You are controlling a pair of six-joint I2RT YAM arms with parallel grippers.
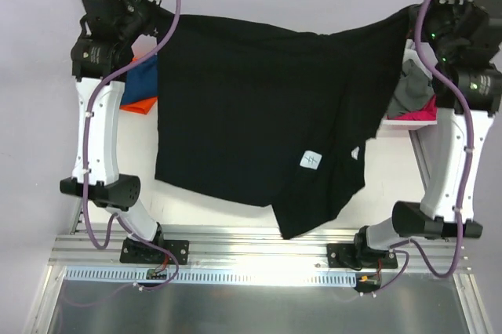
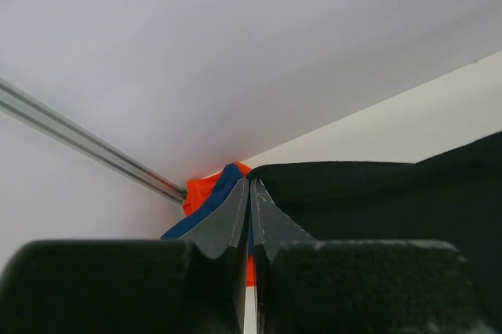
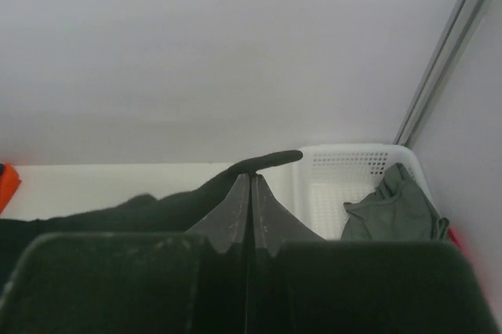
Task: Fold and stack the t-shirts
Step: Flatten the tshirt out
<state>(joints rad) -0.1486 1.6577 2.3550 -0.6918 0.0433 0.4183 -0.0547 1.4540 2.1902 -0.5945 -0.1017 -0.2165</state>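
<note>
Black t-shirt (image 1: 243, 107) fills the middle of the top view: soft matte cloth, a few long creases, upper edge stretched between the two arms and sagging a little at the centre. We see a small white label (image 1: 311, 160) on a flap that hangs as a diagonal point toward the near edge of the white table (image 1: 212, 210). Left gripper (image 1: 158, 11) sits at the shirt's far left corner and right gripper (image 1: 413, 14) at its far right corner. We can't read the jaws from up here. Blue t-shirt (image 1: 141, 81) lies on orange t-shirt (image 1: 140, 105) behind the left arm, both partly covered by the black one. Behind the right arm we see a white basket (image 1: 398, 123) with a grey garment (image 1: 409, 91) and a pink cloth (image 1: 428, 111) in it.

Left wrist view: the two tapered grey fingers (image 2: 227, 220) are pressed together, pinching the black t-shirt's edge, which runs off to the right as a broad draped sheet. Blue and orange folds show just past the fingertips. A metal rail (image 2: 78, 142) crosses on the left.

Right wrist view: fingers are pressed together here too, clamped on a fold of black cloth that bulges up in a rounded loop above the tips. The basket is smooth plastic with small perforations in its walls, and the crumpled grey garment lies inside. We catch an orange sliver at the far left edge.
</note>
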